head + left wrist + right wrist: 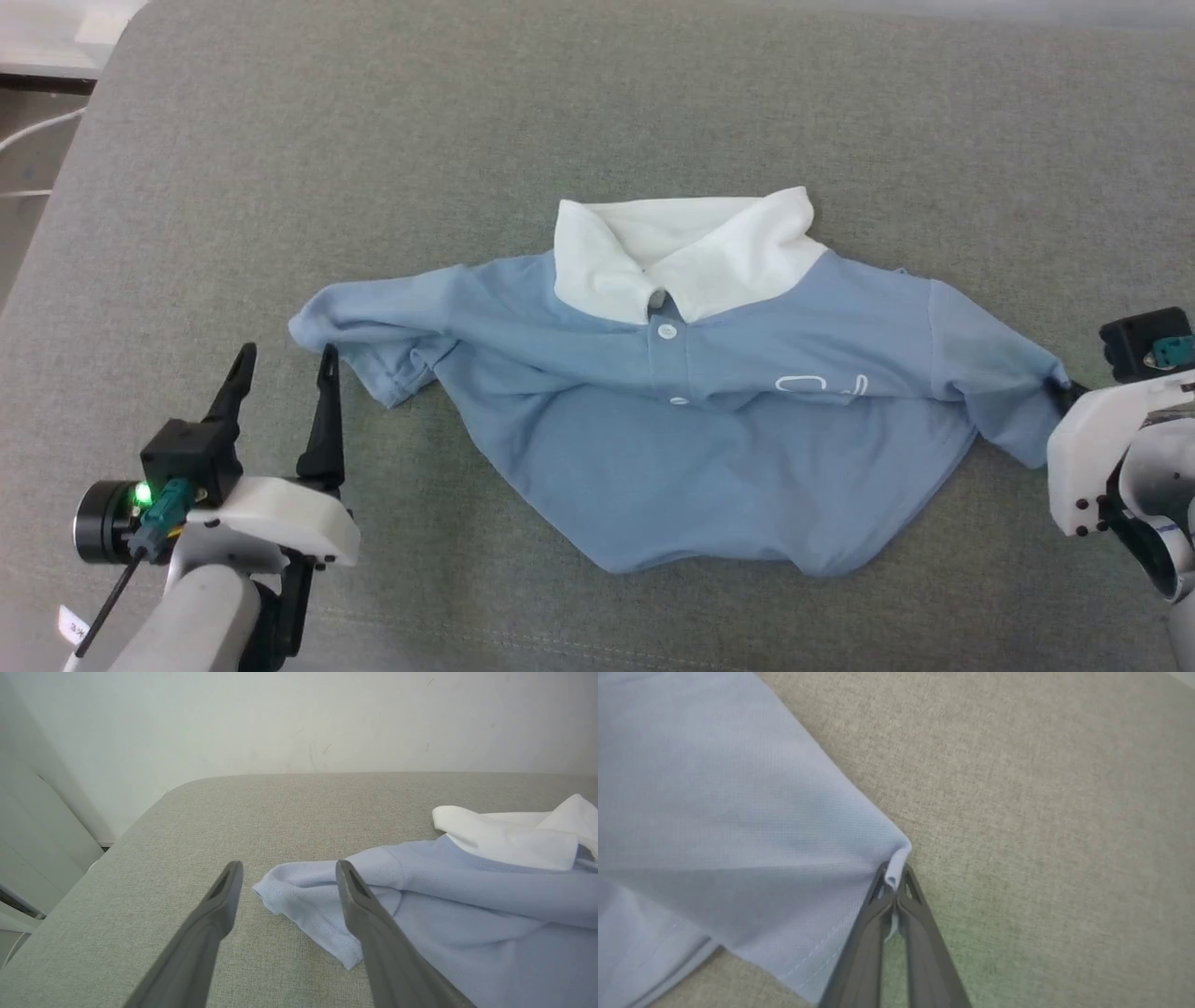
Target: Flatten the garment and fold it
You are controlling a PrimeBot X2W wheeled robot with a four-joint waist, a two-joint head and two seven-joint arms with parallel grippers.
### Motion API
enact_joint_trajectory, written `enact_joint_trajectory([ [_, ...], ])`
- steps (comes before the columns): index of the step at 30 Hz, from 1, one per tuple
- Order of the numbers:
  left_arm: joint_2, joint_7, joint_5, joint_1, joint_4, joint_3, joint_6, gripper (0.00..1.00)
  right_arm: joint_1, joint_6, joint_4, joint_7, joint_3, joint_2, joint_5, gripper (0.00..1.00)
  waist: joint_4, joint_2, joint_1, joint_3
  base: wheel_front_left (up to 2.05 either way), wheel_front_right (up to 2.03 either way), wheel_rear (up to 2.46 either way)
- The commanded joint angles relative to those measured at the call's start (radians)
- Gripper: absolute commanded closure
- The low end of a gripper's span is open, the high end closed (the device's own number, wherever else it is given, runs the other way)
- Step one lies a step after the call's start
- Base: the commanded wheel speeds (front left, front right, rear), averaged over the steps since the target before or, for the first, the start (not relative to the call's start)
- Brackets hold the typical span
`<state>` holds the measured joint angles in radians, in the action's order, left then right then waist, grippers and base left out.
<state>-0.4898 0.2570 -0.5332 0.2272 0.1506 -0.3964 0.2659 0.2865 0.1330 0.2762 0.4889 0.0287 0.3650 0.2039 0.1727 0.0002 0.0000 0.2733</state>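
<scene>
Right pincer [893, 882] nips what seems a sleeve corner of the garment [691, 439].

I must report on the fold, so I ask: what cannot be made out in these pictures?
- Chest script, head view: lower part tucked under a fold of the garment; unreadable.
- Right gripper, head view: fingertips hidden by the sleeve.
- Collar, left wrist view: cut off by the right edge.

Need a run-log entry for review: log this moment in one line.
garment: rumpled on grey surface, unfolded | left gripper: open, beside garment, no grip | right gripper: shut on garment edge
</scene>
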Motion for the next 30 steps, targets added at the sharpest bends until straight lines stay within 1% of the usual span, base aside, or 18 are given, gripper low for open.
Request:
enact_joint_trajectory([
  [1, 0.007, 0.005, 0.011, -0.013, 0.003, 0.006, -0.001, 0.0, -0.002, -0.002, 0.013, -0.022, -0.008, 0.007, -0.02, 1.0, -0.005, -0.0002, 0.0, -0.007, 0.0, 0.0, 0.0],
  [4, 0.014, 0.005, 0.01, -0.027, 0.009, 0.014, -0.003, 0.0, -0.011, -0.002, -0.021, -0.097, -0.035, 0.002, -0.055, 1.0, -0.021, -0.0002, 0.0, -0.029, 0.0, 0.0, 0.0],
  [6, 0.017, 0.005, 0.008, -0.037, 0.01, 0.022, -0.004, 0.0, -0.027, -0.002, -0.071, -0.138, -0.055, -0.008, -0.072, 1.0, -0.036, -0.0002, 0.0, -0.048, 0.0, 0.0, 0.0],
  [11, 0.026, 0.005, 0.008, -0.066, 0.003, 0.039, -0.006, 0.0, -0.085, -0.002, -0.274, -0.206, -0.107, -0.027, -0.106, 1.0, -0.075, -0.0002, 0.0, -0.098, 0.0, 0.0, 0.0],
  [14, 0.034, 0.005, 0.011, -0.081, -0.006, 0.045, -0.007, 0.0, -0.123, -0.002, -0.415, -0.229, -0.149, -0.026, -0.132, 1.0, -0.088, -0.0002, 0.0, -0.117, 0.0, 0.0, 0.0],
  [16, 0.04, 0.005, 0.014, -0.088, -0.019, 0.05, -0.006, 0.0, -0.143, -0.002, -0.489, -0.223, -0.176, -0.029, -0.136, 1.0, -0.092, -0.0002, 0.0, -0.12, 0.0, 0.0, 0.0],
  [19, 0.049, 0.005, 0.02, -0.095, -0.042, 0.057, -0.004, 0.0, -0.147, -0.002, -0.535, -0.188, -0.19, -0.008, -0.131, 1.0, -0.09, -0.0002, 0.0, -0.113, 0.0, 0.0, 0.0],
  [21, 0.055, 0.005, 0.026, -0.089, -0.056, 0.056, -0.006, 0.0, -0.121, -0.002, -0.526, -0.167, -0.188, 0.011, -0.115, 1.0, -0.08, -0.0002, 0.0, -0.094, 0.0, 0.0, 0.0],
  [24, 0.062, 0.005, 0.036, -0.069, -0.07, 0.049, -0.013, 0.0, -0.045, -0.002, -0.445, -0.136, -0.183, 0.058, -0.093, 1.0, -0.055, -0.0002, 0.0, -0.057, 0.0, 0.0, 0.0],
  [27, 0.071, 0.005, 0.043, -0.045, -0.07, 0.039, -0.021, 0.0, 0.048, -0.002, -0.297, -0.095, -0.182, 0.104, -0.086, 1.0, -0.025, -0.0002, 0.0, -0.023, 0.0, 0.0, 0.0],
  [30, 0.081, 0.005, 0.047, -0.02, -0.061, 0.028, -0.03, 0.0, 0.13, -0.002, -0.128, -0.072, -0.183, 0.136, -0.099, 1.0, 0.004, -0.0002, 0.0, 0.006, 0.0, 0.0, 0.0],
])
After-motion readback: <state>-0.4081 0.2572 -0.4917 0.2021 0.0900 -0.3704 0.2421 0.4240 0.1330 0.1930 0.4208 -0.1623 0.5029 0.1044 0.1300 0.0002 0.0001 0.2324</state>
